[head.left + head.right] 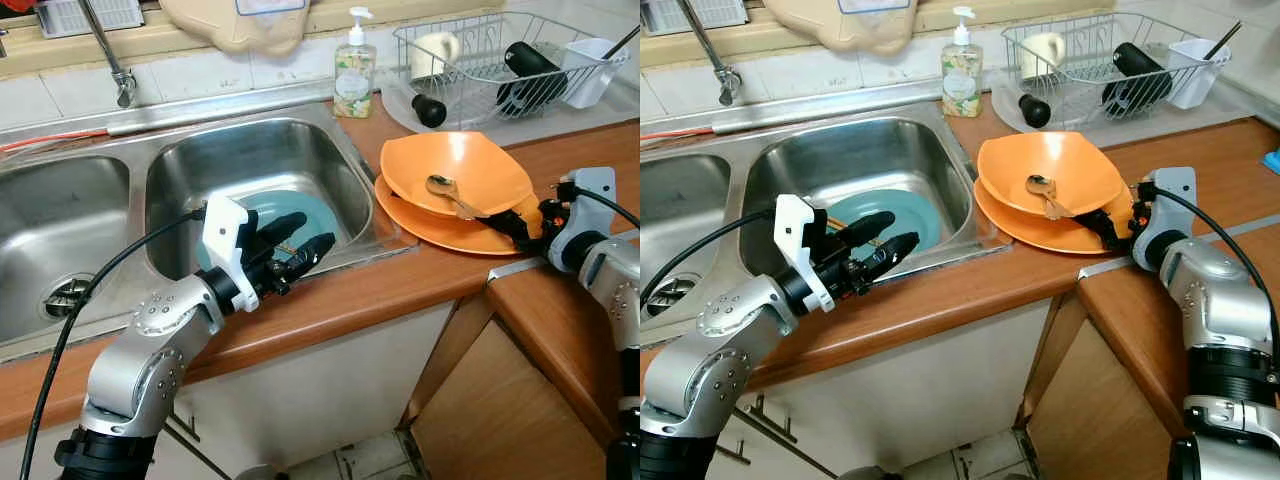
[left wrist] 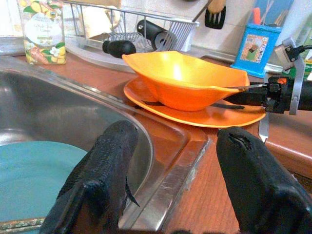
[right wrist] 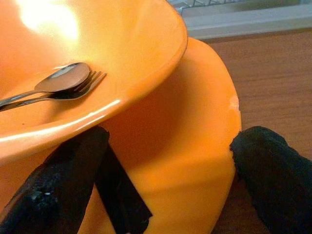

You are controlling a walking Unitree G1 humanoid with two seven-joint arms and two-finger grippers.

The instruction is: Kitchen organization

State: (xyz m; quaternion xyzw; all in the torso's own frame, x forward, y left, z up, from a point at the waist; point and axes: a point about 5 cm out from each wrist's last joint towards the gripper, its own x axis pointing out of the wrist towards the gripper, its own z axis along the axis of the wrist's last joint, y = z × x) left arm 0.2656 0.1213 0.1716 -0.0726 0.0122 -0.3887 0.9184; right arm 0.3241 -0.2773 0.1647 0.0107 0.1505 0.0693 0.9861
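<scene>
A brown wooden bench (image 1: 420,285) carries a double stainless-steel sink (image 1: 250,165). In the right-hand basin a round teal plate (image 1: 902,215) lies flat on the bottom. The left claw (image 1: 300,245) hovers over the front rim of that basin, above the near edge of the teal plate, its two black fingers (image 2: 97,180) spread apart and holding nothing.

Just right of the sink, a deep orange bowl (image 1: 455,170) sits on a flat orange plate (image 1: 440,230). Inside the bowl lie a metal spoon (image 3: 63,80) and a metal fork (image 3: 90,80), side by side, their heads close together. The right claw (image 1: 1105,225) is at the near right edge of this stack, its fingers apart: one finger (image 3: 58,185) reaches in between the bowl's underside and the plate, the other finger (image 3: 275,170) lies outside the plate's rim over the bench. It is not clamped on anything.

Behind the bowl, against the wall, stands a clear soap pump bottle (image 1: 354,70) with a white nozzle. Beside it a wire dish rack (image 1: 500,60) holds a cream mug (image 1: 435,50), a black cylindrical bottle (image 1: 530,70) and a white utensil cup (image 1: 590,65). A chrome tap (image 1: 110,55) rises behind the sink.
</scene>
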